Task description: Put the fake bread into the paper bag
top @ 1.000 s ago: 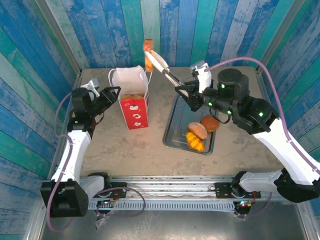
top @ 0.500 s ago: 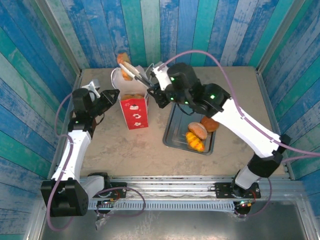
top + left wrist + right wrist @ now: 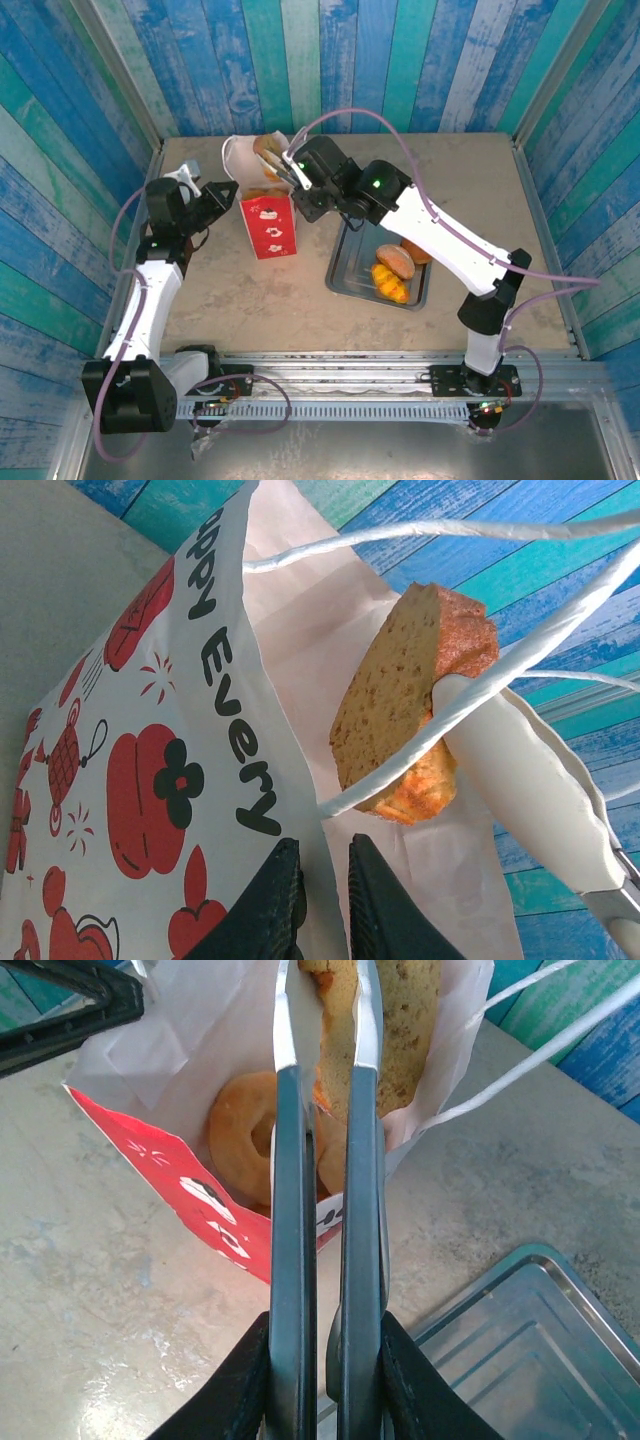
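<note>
**A:** What's different from a second ago?

**B:** The right arm has swung left. Back then its tongs held the slice up against the far wall, right of the bag. Now the slice of fake bread (image 3: 400,700) hangs right over the mouth of the paper bag (image 3: 268,215), which stands toward the far-left part of the tabletop (image 3: 480,200).

**A:** And the grip on it?

**B:** The right pincer (image 3: 325,1365) is clamped tight on the metal tongs (image 3: 292,1210), whose two blades squeeze the slice between them. It hasn't been let go.

**A:** What is the left side doing?

**B:** The left pincer (image 3: 325,880) was wider a second ago. Now it is narrow, with the bag's near rim pinched between its fingers, as far as the left wrist view shows.

**A:** So the bag is steadied?

**B:** That's my reading: it's held open and upright for the drop. A ring donut (image 3: 245,1135) already lies inside.

**A:** How much is left?

**B:** Three pastries (image 3: 397,265) sit at the near end of the metal tray (image 3: 350,250), just right of the bag. The slice probably needs lowering before release, and the cord handles (image 3: 400,528) run close to it, so it could snag.
</note>
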Action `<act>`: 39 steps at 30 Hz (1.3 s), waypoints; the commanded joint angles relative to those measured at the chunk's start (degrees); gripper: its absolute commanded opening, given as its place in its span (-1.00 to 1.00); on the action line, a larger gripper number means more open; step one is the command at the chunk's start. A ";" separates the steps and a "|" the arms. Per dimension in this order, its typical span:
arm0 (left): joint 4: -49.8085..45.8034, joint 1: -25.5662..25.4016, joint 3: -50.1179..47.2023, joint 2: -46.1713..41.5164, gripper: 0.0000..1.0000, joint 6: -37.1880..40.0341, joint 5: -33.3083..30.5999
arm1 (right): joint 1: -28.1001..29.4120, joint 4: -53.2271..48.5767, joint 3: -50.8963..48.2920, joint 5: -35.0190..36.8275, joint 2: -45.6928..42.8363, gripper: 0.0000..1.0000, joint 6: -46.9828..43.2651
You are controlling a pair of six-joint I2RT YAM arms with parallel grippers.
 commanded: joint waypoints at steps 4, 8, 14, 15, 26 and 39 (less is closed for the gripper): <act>-0.74 0.16 -0.59 0.20 -0.65 1.11 -0.31 | 0.08 -1.60 3.74 1.45 0.82 -0.32 -0.36; -0.74 0.20 -0.54 -0.17 -0.64 0.98 -0.42 | 0.13 -1.60 4.03 0.65 0.19 -0.23 -0.35; -0.83 0.20 -0.45 -0.53 -0.64 1.00 -0.64 | 0.11 -1.64 4.11 0.07 -1.31 -0.22 -0.02; -0.83 0.16 -0.43 -0.56 -0.64 1.01 -0.61 | 0.13 -1.67 4.02 0.02 -1.63 -0.21 0.00; -1.25 0.19 -0.24 -1.57 -0.63 1.18 -0.87 | 0.10 -1.60 4.09 -1.34 -4.82 -0.21 1.12; -3.64 0.20 0.74 -3.66 -0.45 2.88 -3.26 | -0.03 -0.99 2.66 -2.85 -10.81 -0.22 3.56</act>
